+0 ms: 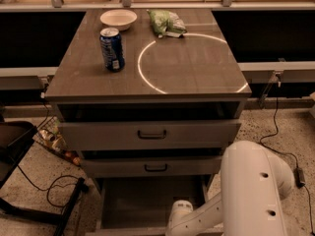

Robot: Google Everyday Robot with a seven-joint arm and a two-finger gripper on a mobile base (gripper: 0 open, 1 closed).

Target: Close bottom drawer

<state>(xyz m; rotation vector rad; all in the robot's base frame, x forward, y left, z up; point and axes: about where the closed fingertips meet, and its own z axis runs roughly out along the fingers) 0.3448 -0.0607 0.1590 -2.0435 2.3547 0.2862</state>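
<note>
The bottom drawer (142,203) of the grey cabinet is pulled far out. Its deep grey tray shows empty at the bottom of the camera view, and its front is cut off by the lower frame edge. Above it are the middle drawer (156,167) and the wider top drawer (151,134), each with a dark bar handle and each slightly out. My white arm (251,191) reaches down at the lower right, with its wrist (180,211) over the tray's right front part. The gripper itself is below the frame edge, out of view.
On the cabinet top (197,68) stand a blue can (112,49), a white bowl (118,18) and a green bag (166,22). A dark stand (19,146) and cables (54,191) lie on the floor at left. Another cable (288,156) runs at right.
</note>
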